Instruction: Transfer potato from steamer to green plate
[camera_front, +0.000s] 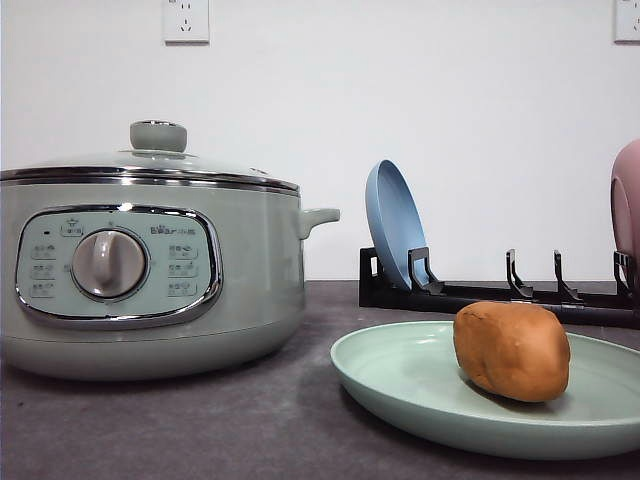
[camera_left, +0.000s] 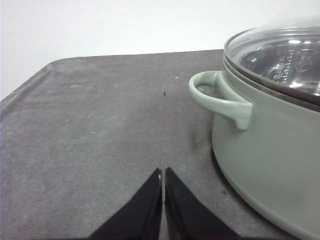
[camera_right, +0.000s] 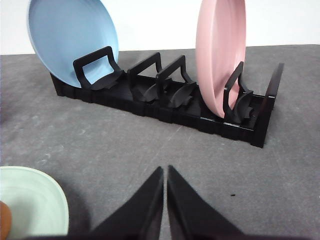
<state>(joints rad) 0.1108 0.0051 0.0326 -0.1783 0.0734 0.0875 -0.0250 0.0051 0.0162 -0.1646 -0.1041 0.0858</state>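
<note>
Where the front view comes closest, the potato (camera_front: 511, 351) lies on its side in the green plate (camera_front: 400, 375), a rounded oval lump with smooth orange-brown skin, far smaller than the plate and resting right of its middle. Its edge also shows as an orange sliver at the corner of my right wrist view, on the plate's pale rim (camera_right: 35, 200). My right gripper (camera_right: 165, 172) hangs over bare grey table (camera_right: 125, 145) just beside that plate, its black fingers pressed together with only a hairline between the tips, holding nothing; the potato is off to one side of them, apart. My left gripper (camera_left: 163, 174) is likewise closed and empty, low over the table near the steamer (camera_left: 265, 145), whose side handle (camera_left: 220, 97) sticks out towards it. The glass lid (camera_front: 150, 160) sits on the steamer. Farther back, a black rack (camera_right: 165, 100) holds a blue plate (camera_right: 70, 37) and a pink plate (camera_right: 220, 50) on edge.
</note>
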